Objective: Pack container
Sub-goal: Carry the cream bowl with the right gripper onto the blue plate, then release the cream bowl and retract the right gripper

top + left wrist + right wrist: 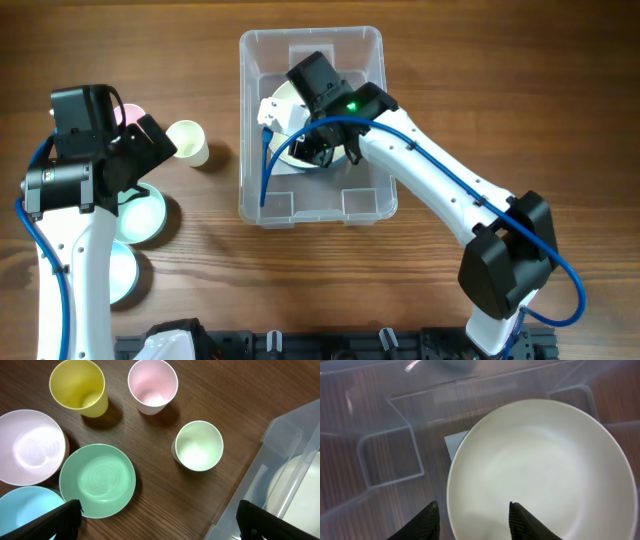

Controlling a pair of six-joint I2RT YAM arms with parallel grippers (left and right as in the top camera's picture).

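**white bowl in the container, both grippers open**

the table (500,90) is dark brown wood, its grain running left to right, with soft shadows under everything on it. a black rail (330,345) carrying the arm bases lines the near edge. the container (310,38) stands toward the far side, about midway between left and right. a white bowl (540,470) lies in it, partly over a pale label (453,443) on the base.

the right gripper (474,522) is over the container, fingers apart, above the bowl with nothing between them.

the left gripper (160,522) hangs over the left side, fingers spread wide and holding nothing. below it are a yellow cup (80,387), pink cup (152,385), pale green cup (199,446), pink bowl (30,447), green bowl (97,480) and blue bowl (25,510).
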